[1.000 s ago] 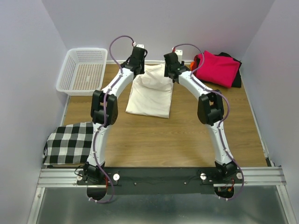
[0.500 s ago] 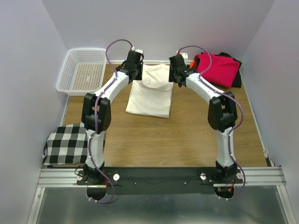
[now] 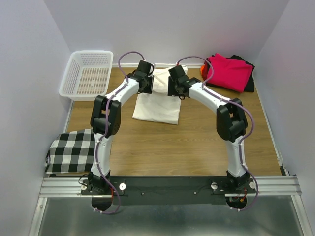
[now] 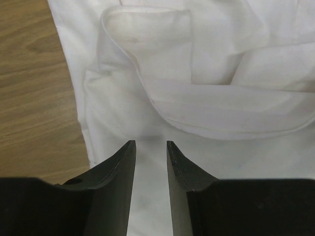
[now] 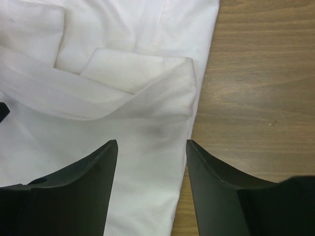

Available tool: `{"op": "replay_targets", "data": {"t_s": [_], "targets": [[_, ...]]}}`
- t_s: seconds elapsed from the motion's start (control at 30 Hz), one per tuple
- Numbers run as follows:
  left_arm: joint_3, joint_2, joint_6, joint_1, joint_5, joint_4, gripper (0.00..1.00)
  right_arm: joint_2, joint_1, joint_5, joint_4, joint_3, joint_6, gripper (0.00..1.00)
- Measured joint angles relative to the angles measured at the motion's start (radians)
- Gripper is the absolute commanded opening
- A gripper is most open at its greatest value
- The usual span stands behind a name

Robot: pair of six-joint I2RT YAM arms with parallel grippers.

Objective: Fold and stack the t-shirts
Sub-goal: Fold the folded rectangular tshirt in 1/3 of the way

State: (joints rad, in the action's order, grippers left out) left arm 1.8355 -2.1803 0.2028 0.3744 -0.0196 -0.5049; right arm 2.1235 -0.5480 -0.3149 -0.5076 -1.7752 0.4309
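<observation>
A cream t-shirt (image 3: pixel 158 104) lies partly folded at the middle back of the table, its far part doubled over into a curved fold (image 4: pixel 221 110). My left gripper (image 3: pixel 146 83) hovers over the shirt's far left part, jaws (image 4: pixel 150 144) narrowly open with only cloth below them. My right gripper (image 3: pixel 175 86) hangs over the far right part, jaws (image 5: pixel 151 142) wide open above the shirt's right edge (image 5: pixel 189 123), holding nothing. A folded magenta-red t-shirt (image 3: pixel 229 72) lies on a black one (image 3: pixel 250 82) at the back right, with an orange one (image 3: pixel 203 67) peeking out beside them.
A white mesh basket (image 3: pixel 87 73) stands at the back left. A black-and-white checked cloth (image 3: pixel 73 150) lies folded at the near left edge. Bare wooden table (image 5: pixel 256 73) shows right of the cream shirt. Walls close in on three sides.
Both grippers have moved inward and a little nearer, from the shirt's far corners to over its folded far part. The left jaws have narrowed slightly.
</observation>
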Motion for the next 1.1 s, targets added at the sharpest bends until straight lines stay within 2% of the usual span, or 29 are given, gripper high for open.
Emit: {"op": "replay_targets", "data": {"t_s": [0.27,0.5,0.93,1.1], "targets": [[0.076,-0.127,0.008,0.001,0.006,-0.048,0.4,0.15,0.0,0.033,-0.003,-0.08,0.015,0.65],[0.153,-0.153,0.018,0.001,-0.007,-0.06,0.4,0.224,0.0,0.024,-0.017,-0.177,0.014,0.66],[0.361,-0.209,0.026,0.0,-0.074,-0.028,0.4,0.311,0.0,-0.127,-0.016,-0.383,-0.027,0.67],[0.375,-0.259,0.026,-0.006,-0.11,-0.022,0.4,0.359,0.011,-0.189,-0.014,-0.432,-0.059,0.68]]}}
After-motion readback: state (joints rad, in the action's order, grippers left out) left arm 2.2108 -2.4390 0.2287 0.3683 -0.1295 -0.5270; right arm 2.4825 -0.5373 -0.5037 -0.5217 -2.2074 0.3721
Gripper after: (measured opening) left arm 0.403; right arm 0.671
